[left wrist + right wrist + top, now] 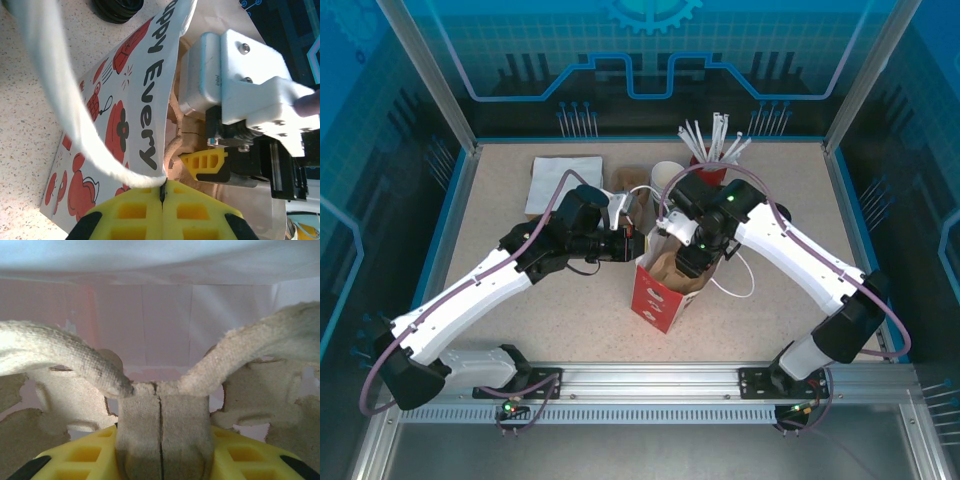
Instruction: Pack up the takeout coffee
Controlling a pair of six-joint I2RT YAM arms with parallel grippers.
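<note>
A red-and-white paper bag (653, 297) stands open mid-table. My left gripper (628, 243) is shut on the bag's rim (163, 191), where the white rope handle (60, 95) meets it. A brown pulp cup carrier (672, 268) sits in the bag's mouth. My right gripper (692, 258) reaches into the bag and is shut on the carrier's folded middle handle (160, 410), with the bag's pale inner wall (150, 315) behind it. Both yellow right fingertips show beside the carrier (182, 125). The takeout coffee is hidden.
Behind the bag stand a red cup of white straws (712, 160) and a stack of white-rimmed cups (665, 178). White napkins (565, 182) lie at the back left. Black lids (117, 7) sit on the table past the bag. The bag's other rope handle (740, 285) lies to its right.
</note>
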